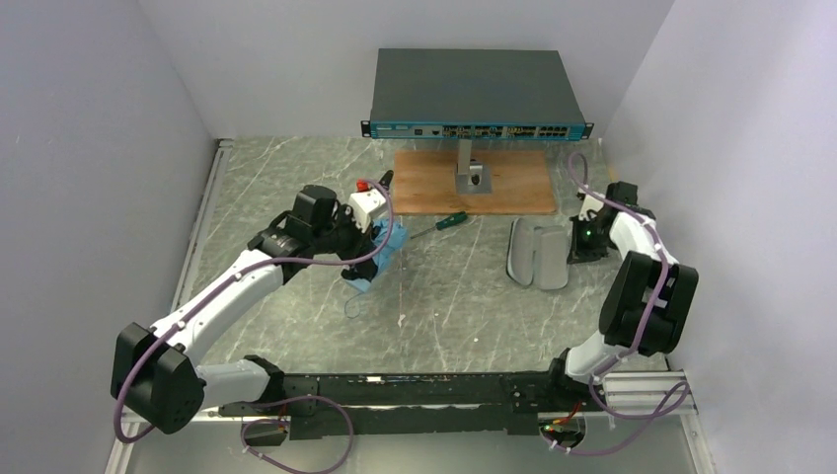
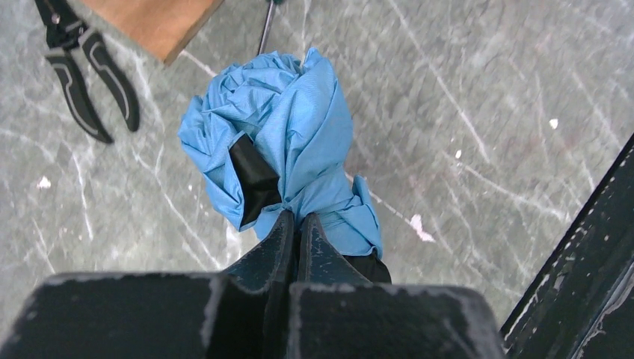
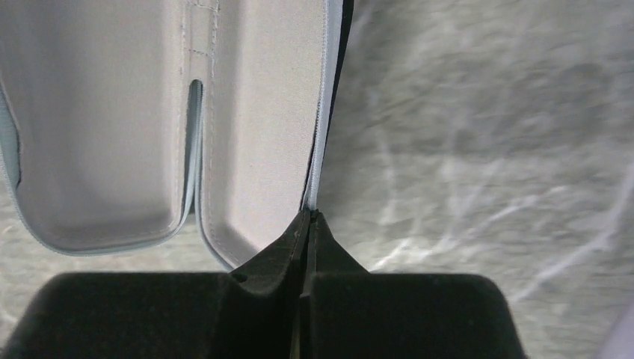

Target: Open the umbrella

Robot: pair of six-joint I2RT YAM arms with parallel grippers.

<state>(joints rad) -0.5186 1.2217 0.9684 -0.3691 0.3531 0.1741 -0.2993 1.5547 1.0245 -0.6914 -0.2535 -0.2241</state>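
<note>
The left gripper (image 2: 297, 221) is clamped on the umbrella (image 2: 288, 120), its jaws nipping bunched blue cloth at the lower middle of the left wrist view. The right gripper (image 3: 310, 217), at the right of the overhead view, is closed on the rim of an open grey case (image 3: 112, 149). The umbrella sits left of centre in that view, well apart from the case.

The step in hand looks to be readying the folded umbrella for extension. A hold on loose cloth seems a poor one, since the canopy would likely stretch or slip. The right gripper would do better to release the case and take the handle end, so that one arm steadies while the other pulls along the shaft.

The umbrella is compact — a crumpled sky-blue bundle of twisted pleats. A black strip (image 2: 254, 172) lies across it, probably the closure strap, which would need undoing first. Handle and shaft are hidden.
</note>
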